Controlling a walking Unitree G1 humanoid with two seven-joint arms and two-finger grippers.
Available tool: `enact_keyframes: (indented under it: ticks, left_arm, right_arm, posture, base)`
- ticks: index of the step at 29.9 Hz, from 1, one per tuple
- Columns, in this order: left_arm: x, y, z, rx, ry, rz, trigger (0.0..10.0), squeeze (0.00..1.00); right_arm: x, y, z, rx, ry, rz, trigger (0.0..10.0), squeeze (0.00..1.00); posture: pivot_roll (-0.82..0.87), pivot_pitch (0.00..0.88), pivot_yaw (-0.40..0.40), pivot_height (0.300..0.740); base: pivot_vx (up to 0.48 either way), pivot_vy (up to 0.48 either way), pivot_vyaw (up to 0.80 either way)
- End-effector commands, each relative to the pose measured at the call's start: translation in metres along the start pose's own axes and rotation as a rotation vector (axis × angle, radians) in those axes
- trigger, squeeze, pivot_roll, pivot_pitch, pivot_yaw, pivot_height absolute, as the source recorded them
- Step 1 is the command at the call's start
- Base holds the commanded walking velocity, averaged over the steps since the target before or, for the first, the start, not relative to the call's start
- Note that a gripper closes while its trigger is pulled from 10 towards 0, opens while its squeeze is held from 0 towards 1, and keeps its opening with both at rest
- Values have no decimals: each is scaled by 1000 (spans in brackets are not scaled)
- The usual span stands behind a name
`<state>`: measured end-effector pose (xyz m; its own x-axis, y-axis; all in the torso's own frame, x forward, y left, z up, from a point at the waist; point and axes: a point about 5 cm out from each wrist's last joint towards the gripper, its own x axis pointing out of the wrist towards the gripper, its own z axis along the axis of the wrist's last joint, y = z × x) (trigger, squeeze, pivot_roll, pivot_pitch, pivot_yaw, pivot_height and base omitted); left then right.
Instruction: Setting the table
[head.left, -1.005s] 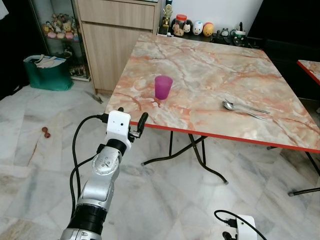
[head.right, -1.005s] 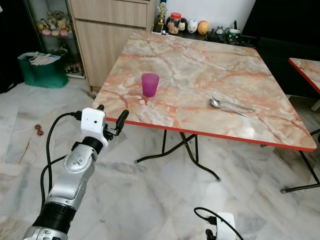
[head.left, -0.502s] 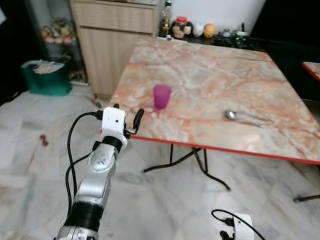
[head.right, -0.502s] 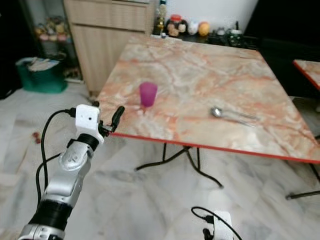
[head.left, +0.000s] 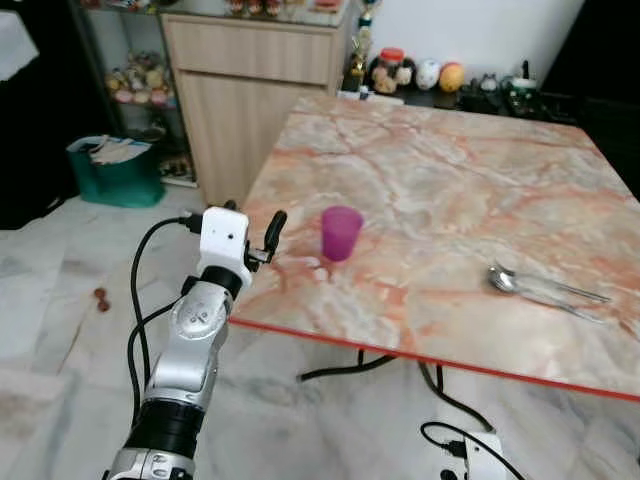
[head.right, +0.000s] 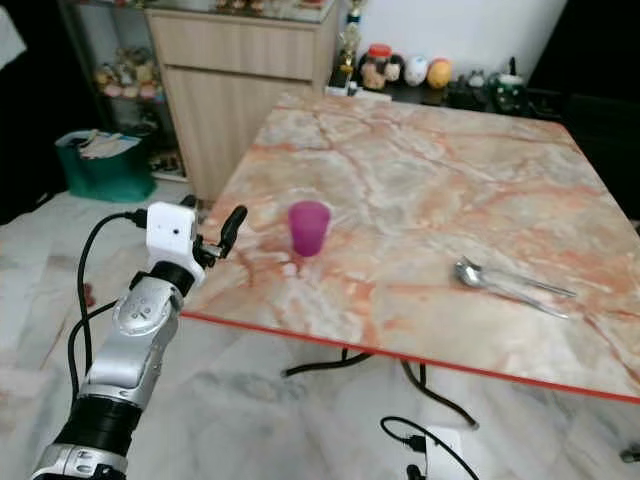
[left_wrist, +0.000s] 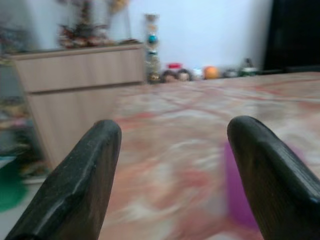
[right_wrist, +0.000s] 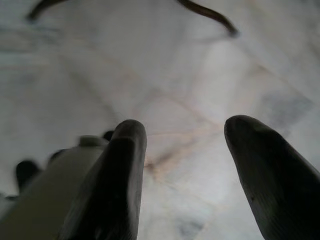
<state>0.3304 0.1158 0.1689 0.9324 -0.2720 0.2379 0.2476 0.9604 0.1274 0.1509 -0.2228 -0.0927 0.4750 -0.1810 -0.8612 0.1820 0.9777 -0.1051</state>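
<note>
A purple cup (head.left: 341, 232) stands upright near the left front corner of the marble table (head.left: 450, 190). A spoon and a fork (head.left: 541, 286) lie together toward the right front. My left gripper (head.left: 253, 212) is raised at the table's left edge, a short way left of the cup, open and holding nothing. In the left wrist view the cup (left_wrist: 240, 192) shows blurred beside one of the fingers (left_wrist: 267, 175), beyond the tips. My right gripper (right_wrist: 185, 132) hangs low and open over the floor; its wrist (head.left: 478, 452) sits at the bottom.
The table has a red rim (head.left: 420, 355) and folding black legs (head.left: 345, 368) beneath. A wooden cabinet (head.left: 255, 90) stands behind the left corner, with a green bag (head.left: 115, 172) beside it. Figurines and jars (head.left: 430, 75) line the far side. A small red object (head.left: 100, 297) lies on the floor.
The camera has moved closer to the table and leftward. My left gripper, earlier before the front edge, now sits higher at the left edge, nearer the cup. Cup and cutlery have not moved.
</note>
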Motion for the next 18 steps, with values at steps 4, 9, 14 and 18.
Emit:
enact_keyframes:
  ticks: [4,9,14,18]
  left_arm:
    - [0,0,3,-2,-12,-23,10000,0]
    - [-1,-2,4,-71,4,-33,10000,0]
    - [3,-6,14,-298,27,-95,10000,0]
    - [9,-5,29,-341,72,-144,10000,0]
  right_arm:
    - [1,1,9,-37,-29,46,10000,0]
    - [1,1,9,-35,-24,47,10000,0]
    - [1,0,9,-44,-22,52,10000,0]
    - [1,0,10,-51,-21,58,10000,0]
  posture:
    - [197,0,-89,707]
    - [199,0,-93,707]
    - [192,0,-93,707]
    - [197,0,-98,707]
  base:
    - [379,0,0]
    - [99,0,0]
    - [0,0,0]
    - [0,0,0]
